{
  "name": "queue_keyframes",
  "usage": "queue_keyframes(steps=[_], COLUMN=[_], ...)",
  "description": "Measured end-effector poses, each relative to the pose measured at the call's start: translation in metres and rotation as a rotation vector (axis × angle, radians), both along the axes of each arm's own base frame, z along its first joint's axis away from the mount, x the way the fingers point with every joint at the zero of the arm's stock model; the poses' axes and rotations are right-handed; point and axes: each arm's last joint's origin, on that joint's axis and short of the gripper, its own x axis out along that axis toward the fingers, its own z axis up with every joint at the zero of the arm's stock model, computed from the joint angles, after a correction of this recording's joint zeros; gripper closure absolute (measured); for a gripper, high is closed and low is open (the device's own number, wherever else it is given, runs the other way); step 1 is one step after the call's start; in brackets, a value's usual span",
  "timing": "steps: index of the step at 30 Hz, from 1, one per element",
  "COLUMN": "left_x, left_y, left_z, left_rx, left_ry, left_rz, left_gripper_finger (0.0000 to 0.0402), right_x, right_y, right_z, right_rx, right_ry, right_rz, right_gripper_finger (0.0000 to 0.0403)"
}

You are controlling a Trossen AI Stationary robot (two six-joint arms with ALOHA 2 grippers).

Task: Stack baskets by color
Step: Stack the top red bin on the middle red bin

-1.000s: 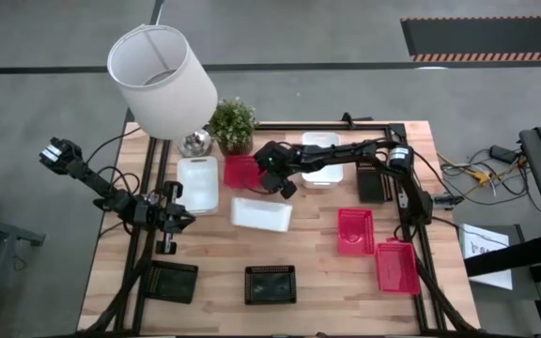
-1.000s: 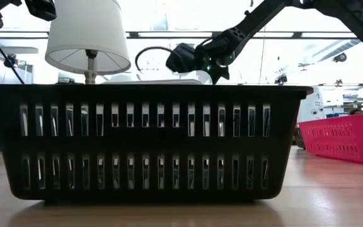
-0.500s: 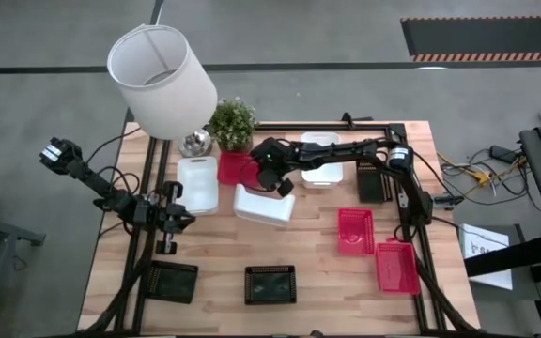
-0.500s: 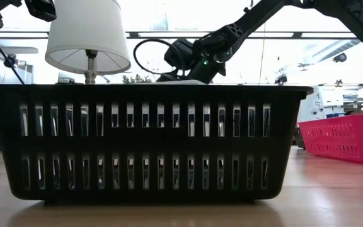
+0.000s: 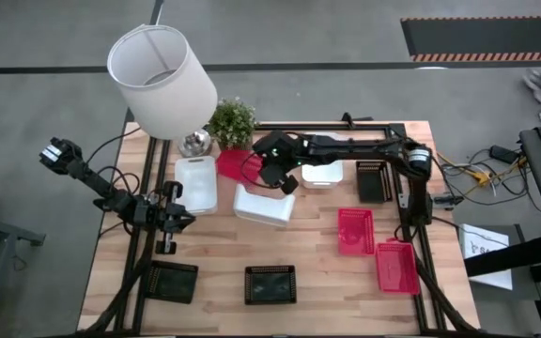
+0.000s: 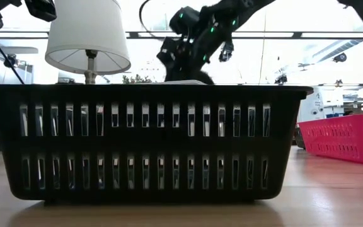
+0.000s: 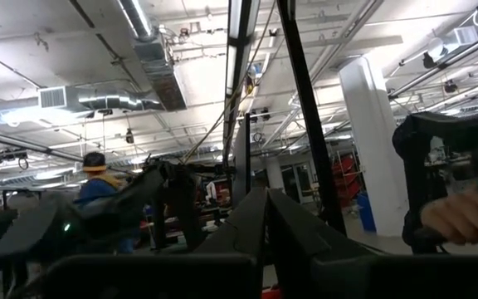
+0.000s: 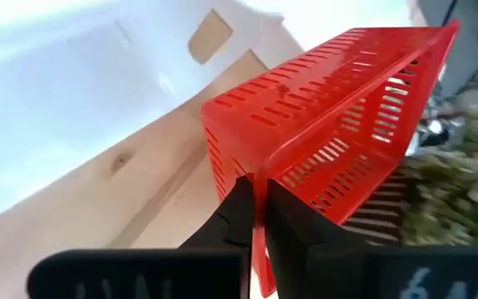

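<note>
Grey concrete floor (image 5: 346,38), striped mat (image 5: 485,39), perhaps ductwork (image 7: 152,62) under bright ceiling lights.

a pale wood tabletop (image 5: 317,282), planked, with visible grain and a knot, matt finish. on it, a red basket (image 8: 330,124) of thin plastic with slotted mesh sides and a slight sheen. the black basket (image 6: 150,142) is the same slotted plastic, duller. the white baskets (image 5: 198,183) are smooth, solid plastic, lightly glossy. the lampshade (image 5: 162,80) looks like matt white cloth or paper, over a shiny metal base (image 5: 193,143). the robot's fingers (image 8: 239,220) are matt black. the floor (image 5: 346,38) beyond is smooth grey concrete.
</note>
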Motion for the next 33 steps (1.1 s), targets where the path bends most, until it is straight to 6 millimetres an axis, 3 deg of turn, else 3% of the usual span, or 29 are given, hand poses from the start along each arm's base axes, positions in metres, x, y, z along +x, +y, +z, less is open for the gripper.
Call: queue_keyframes(steps=[6, 14, 21, 27, 33], left_x=[0.0, 0.0, 0.005, 0.038, 0.093], left_y=[0.0, 0.0, -0.002, -0.01, -0.013], left_z=[0.001, 0.001, 0.012, 0.036, 0.061], left_rx=[-0.002, -0.002, -0.014, -0.009, -0.01], left_ry=[-0.003, -0.003, -0.018, 0.113, 0.493], left_rz=[0.0, 0.0, 0.011, 0.158, 0.288], left_gripper_finger=[0.0402, 0.0402, 0.0402, 0.0402, 0.0402], right_x=[-0.022, -0.063, -0.104, -0.135, -0.164], right_y=[0.026, 0.082, 0.134, 0.182, 0.213], right_z=[0.042, 0.085, 0.098, 0.1, 0.1], right_rx=[-0.059, -0.153, 0.06, 0.17, 0.203], right_ry=[0.006, 0.04, 0.115, 0.189, 0.278], right_rz=[-0.15, -0.36, -0.528, -0.618, -0.708], right_gripper_finger=[0.0393, 0.0394, 0.0394, 0.0394, 0.0394])
